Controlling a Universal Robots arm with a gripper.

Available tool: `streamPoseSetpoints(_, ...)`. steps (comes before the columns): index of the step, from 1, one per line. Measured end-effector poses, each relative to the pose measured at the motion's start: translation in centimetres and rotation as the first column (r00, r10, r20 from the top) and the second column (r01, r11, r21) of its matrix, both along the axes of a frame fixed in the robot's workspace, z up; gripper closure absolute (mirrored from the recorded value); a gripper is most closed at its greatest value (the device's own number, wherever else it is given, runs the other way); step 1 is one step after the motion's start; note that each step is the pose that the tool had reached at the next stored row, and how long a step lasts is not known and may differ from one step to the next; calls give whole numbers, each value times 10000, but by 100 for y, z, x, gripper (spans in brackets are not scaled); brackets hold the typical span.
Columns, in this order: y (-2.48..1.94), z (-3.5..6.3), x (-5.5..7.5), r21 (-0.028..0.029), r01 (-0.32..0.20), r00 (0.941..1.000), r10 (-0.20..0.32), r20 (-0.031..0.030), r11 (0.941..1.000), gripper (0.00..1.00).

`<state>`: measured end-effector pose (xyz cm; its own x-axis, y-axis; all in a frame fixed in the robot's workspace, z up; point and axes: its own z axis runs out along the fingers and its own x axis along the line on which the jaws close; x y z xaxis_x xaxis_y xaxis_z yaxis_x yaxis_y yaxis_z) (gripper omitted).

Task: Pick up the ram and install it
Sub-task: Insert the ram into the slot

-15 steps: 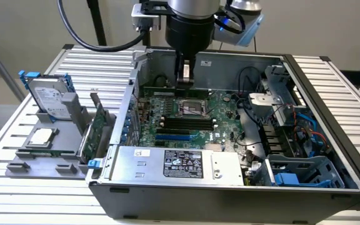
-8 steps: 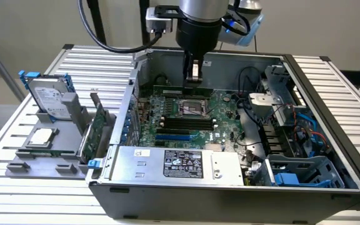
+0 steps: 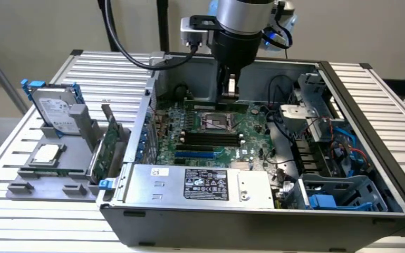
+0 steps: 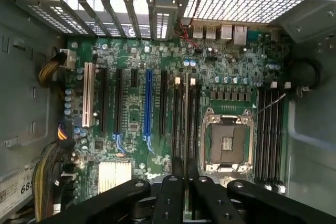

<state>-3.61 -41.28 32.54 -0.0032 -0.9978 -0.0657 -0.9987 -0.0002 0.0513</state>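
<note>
Beneath my pincer (image 3: 229, 94), I see the motherboard (image 3: 210, 138) inside the open computer case (image 3: 259, 227), pincer closed narrowly on the ram (image 4: 186, 114), thin stick gripped edge-on between its fingers (image 4: 175, 184), hanging above the board, empty processor socket (image 4: 227, 142) just beside it.

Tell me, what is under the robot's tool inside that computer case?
The tool holds the ram edge-on above the green motherboard, over black slots beside the empty processor socket. The ram and fingers cover what lies directly beneath.

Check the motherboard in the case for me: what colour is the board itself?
Green; the motherboard shows best in the wrist view.
</note>
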Motion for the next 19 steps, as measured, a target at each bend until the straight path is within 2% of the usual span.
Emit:
streamPoseSetpoints(3,1,-31,1,-1,186,9998,-186,-1,9998,100)
streamPoseSetpoints(19,1,-44,0,2,189,9998,-189,12,9998,100)
